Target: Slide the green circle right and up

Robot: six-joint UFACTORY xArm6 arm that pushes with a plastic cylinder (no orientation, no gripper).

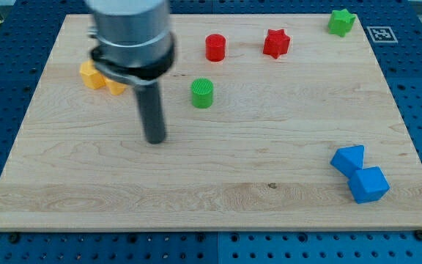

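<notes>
The green circle [202,92] stands on the wooden board [218,176], left of the board's middle and in its upper half. My tip [155,139] rests on the board below and to the left of the green circle, a short gap apart from it. The rod rises from the tip into the grey arm body at the view's top left.
A red circle [215,47] and a red star [276,42] lie above the green circle. A green star [341,21] sits at the top right corner. Yellow blocks [94,75] lie partly behind the arm. Two blue blocks [348,159] [368,184] touch at lower right.
</notes>
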